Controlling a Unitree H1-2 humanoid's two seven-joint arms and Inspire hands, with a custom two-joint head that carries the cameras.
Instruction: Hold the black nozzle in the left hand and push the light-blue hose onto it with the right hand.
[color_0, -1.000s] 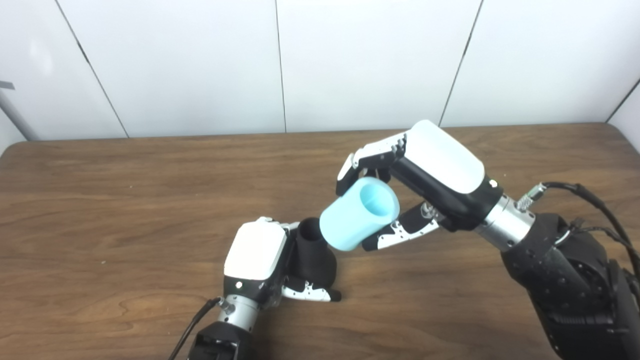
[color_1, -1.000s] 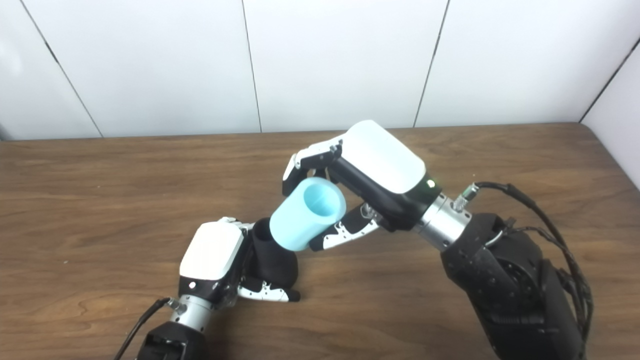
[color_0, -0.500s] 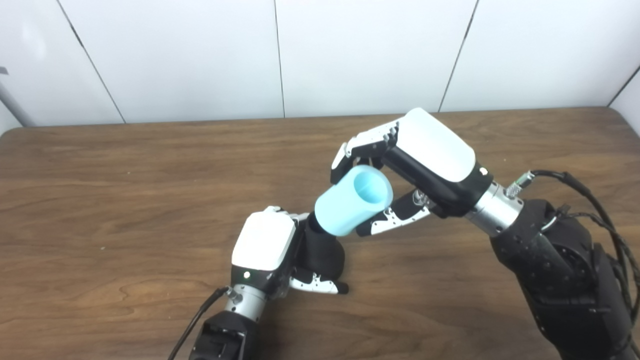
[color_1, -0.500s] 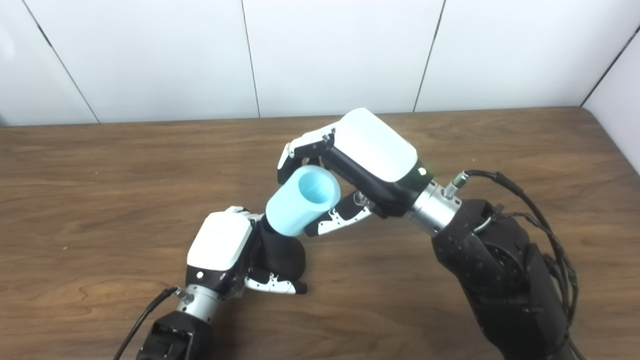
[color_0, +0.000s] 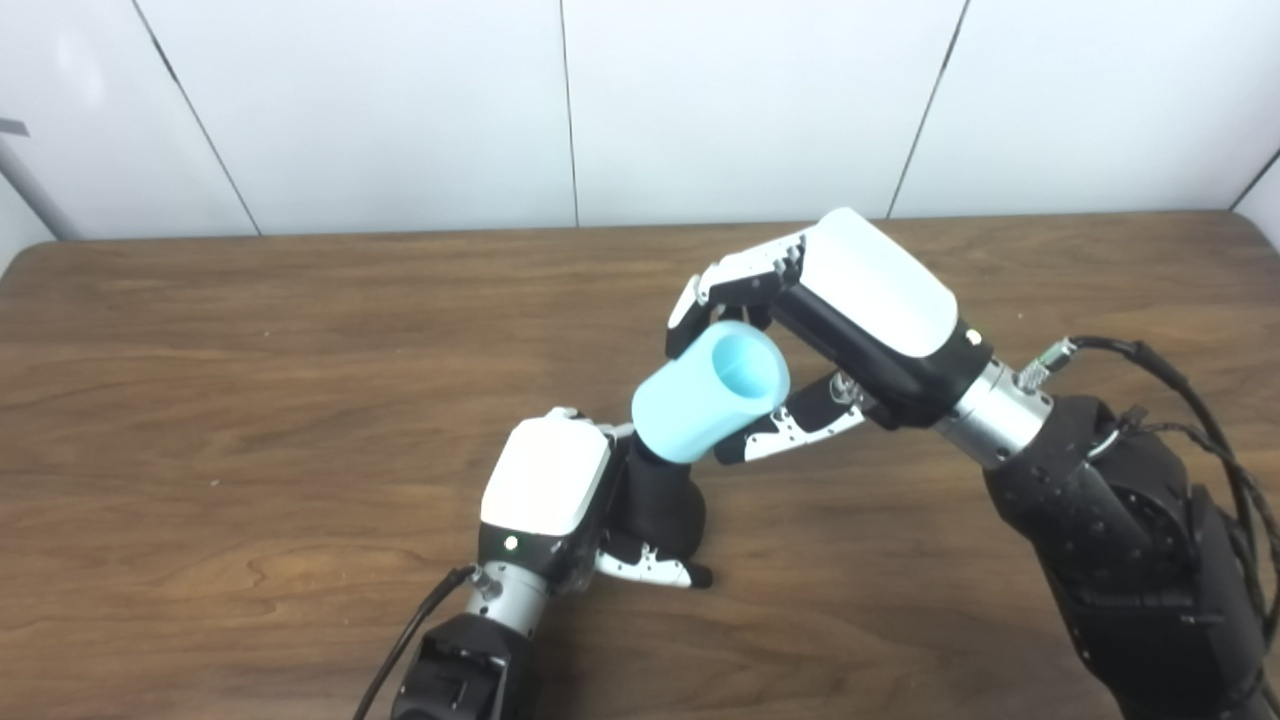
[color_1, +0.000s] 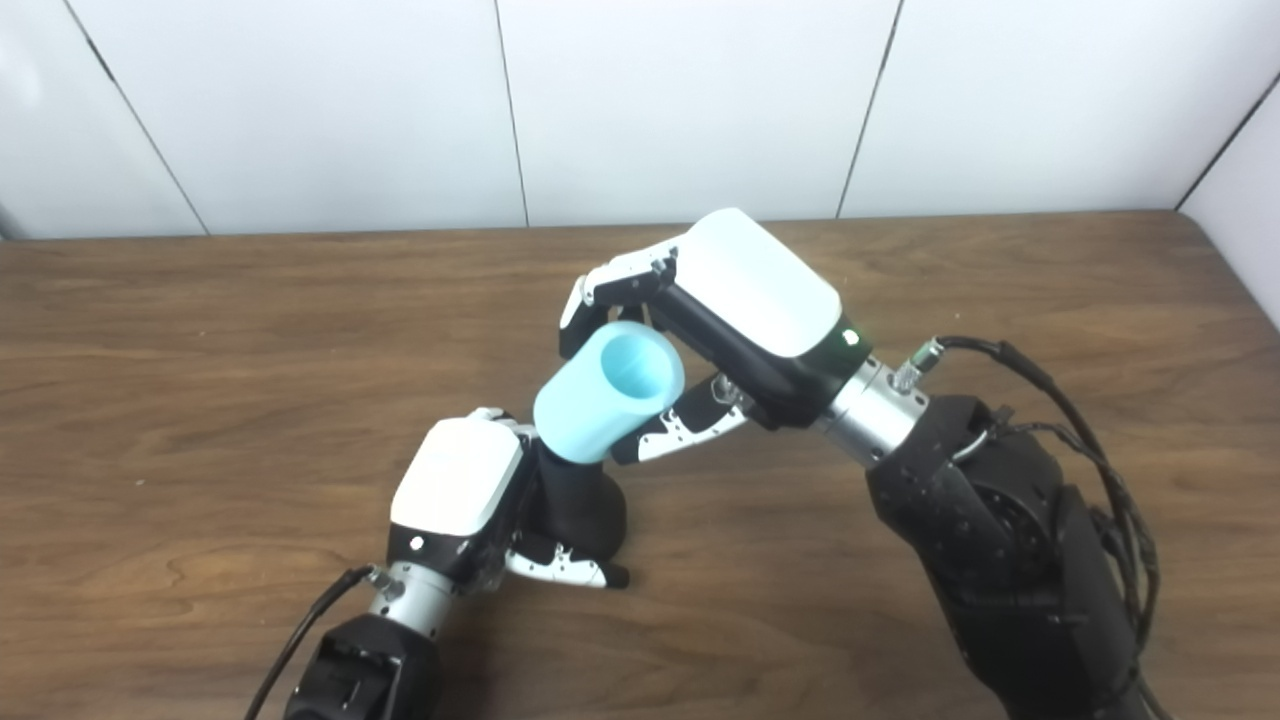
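Fingers clenched on both parts, hose mouth met with nozzle tip at frame centre.

Nearest, low and centre-left, the nozzle (color_0: 660, 500) is gripped by the left hand (color_0: 548, 490), its base wrapped by the fingers (color_0: 650, 568) just above the table (color_0: 200, 400). Up and right of it, the hose (color_0: 708, 395) is grasped by the right hand (color_0: 850, 310), tilted down-left, its lower end set over the nozzle's top. The push-on step is judged to be under way, with most of the nozzle uncovered. A further push along the hose axis, down-left, is called for while the nozzle is held steady. Compared with a second ago, a gap beside the nozzle mouth has been closed and the nozzle brought up to the hose end.
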